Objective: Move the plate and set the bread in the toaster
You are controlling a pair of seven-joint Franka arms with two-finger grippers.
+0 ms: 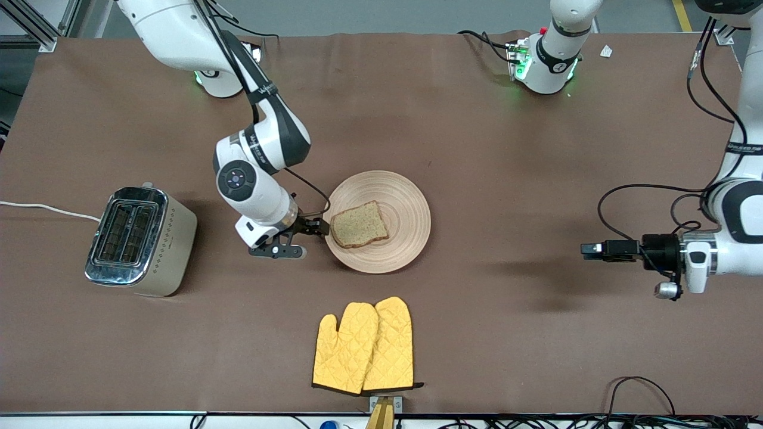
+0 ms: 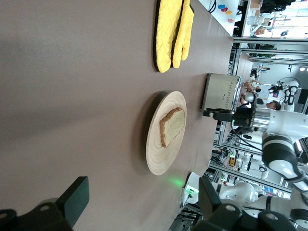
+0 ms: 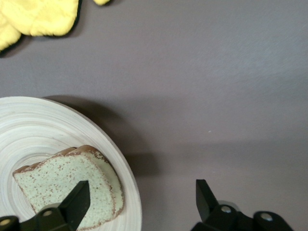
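Coming down toward the plate's [image 1: 379, 221] rim on the toaster's [image 1: 140, 241] side, the right end effector [image 1: 319, 226] is still above it, fingers apart; the bread [image 1: 359, 224] lies on it. Next: clamp and move. Left end effector [image 1: 590, 249] waits, fingers apart, over bare desk [image 1: 477, 149].

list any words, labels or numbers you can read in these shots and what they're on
None reads for sure.
Band on the right arm near its wrist: white lettering, too small to read.
Band on the left arm: white lettering, too small to read.
Toaster, plate, bread, yellow oven mitts: no text visible.
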